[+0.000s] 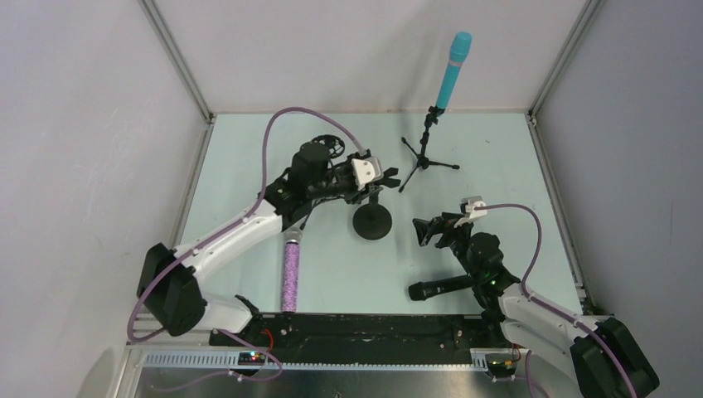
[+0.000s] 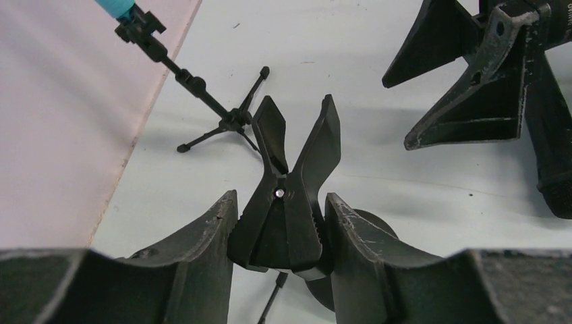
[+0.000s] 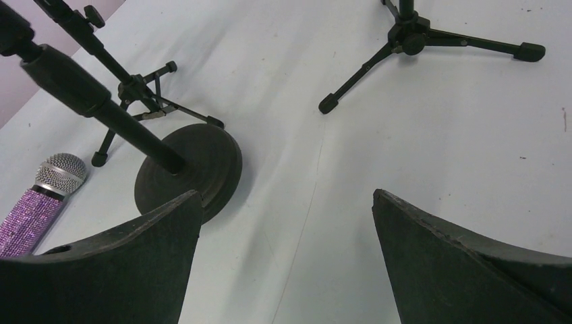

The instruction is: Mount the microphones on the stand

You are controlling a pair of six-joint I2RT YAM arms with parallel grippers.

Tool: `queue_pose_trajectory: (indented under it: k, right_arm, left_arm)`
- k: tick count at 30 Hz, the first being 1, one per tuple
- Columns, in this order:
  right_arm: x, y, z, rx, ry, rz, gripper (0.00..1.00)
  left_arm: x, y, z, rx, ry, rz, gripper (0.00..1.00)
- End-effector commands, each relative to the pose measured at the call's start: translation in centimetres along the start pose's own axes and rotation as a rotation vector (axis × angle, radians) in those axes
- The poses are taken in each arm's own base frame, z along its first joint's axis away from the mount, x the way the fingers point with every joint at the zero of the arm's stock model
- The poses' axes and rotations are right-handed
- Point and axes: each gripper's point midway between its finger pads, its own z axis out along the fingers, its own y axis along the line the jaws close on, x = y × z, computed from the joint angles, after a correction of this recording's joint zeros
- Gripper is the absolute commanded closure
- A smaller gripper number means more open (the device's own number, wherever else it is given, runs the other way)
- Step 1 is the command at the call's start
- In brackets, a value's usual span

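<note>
**Left jaws clamp the stand's clip; two microphones lie loose on the worktop**

At the left, the purple glitter microphone (image 1: 291, 275) lies flat on the pale green worktop (image 1: 249, 174). Its silver mesh head points toward the far wall and sits just below the left arm.

The left gripper (image 2: 282, 210) reaches over to the round-base stand (image 1: 372, 222). Its jaws are partly closed on the handle end of the black spring clip (image 2: 297, 152) at the top of that stand. The clip's two prongs are spread in a V and hold nothing. The right wrist view shows a small tripod (image 3: 135, 91) standing just behind the round base, on the purple microphone's side.

Right of the round base, the right gripper (image 3: 287, 199) hangs above bare worktop with its jaws spread wide and nothing between them. It points toward the round-base stand but stays apart from it.

Nearer the front edge, the black microphone (image 1: 438, 288) lies on its side, with one end hidden under the right arm.

At the back, the tripod stand (image 1: 426, 159) stands upright on its three legs. The cyan-blue microphone (image 1: 453, 70) is fixed in its holder and tilts up and to the right, well apart from both grippers.
</note>
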Motion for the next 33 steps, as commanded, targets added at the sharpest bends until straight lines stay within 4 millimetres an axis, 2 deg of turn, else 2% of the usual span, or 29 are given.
queue_pose_trajectory:
  k: [1,5,11,23,27,29,30,33]
  right_arm:
    - [-2.3,0.4,0.4,-0.002,-0.061,0.022,0.0]
    - [-2.4,0.2,0.4,0.004,-0.061,0.025,0.0]
    - [-2.4,-0.1,0.4,0.011,-0.06,0.028,0.0]
    - [-2.4,-0.1,0.5,0.007,-0.057,0.037,0.0]
    - [-2.3,-0.1,0.5,0.005,-0.055,0.037,0.0]
    - [-2.3,-0.1,0.5,0.006,-0.056,0.037,0.0]
    - [-2.3,-0.1,0.5,0.007,-0.054,0.038,0.0]
    - [-2.3,-0.1,0.5,0.005,-0.053,0.039,0.0]
  left_arm:
    - [-6.1,2.8,0.9,-0.017,-0.172,0.127,1.0]
    - [-6.2,2.9,2.5,0.032,-0.185,0.126,1.0]
    - [-4.7,2.9,4.5,0.067,-0.168,0.102,1.0]
    - [-1.5,2.1,5.8,0.076,-0.147,0.086,0.99]
    - [-1.1,2.0,5.9,0.071,-0.137,0.082,0.83]
    - [-0.9,2.0,5.9,0.069,-0.132,0.079,0.62]
    - [-0.8,2.0,5.9,0.066,-0.129,0.079,0.58]
    - [-0.6,2.1,5.9,0.061,-0.123,0.081,0.35]
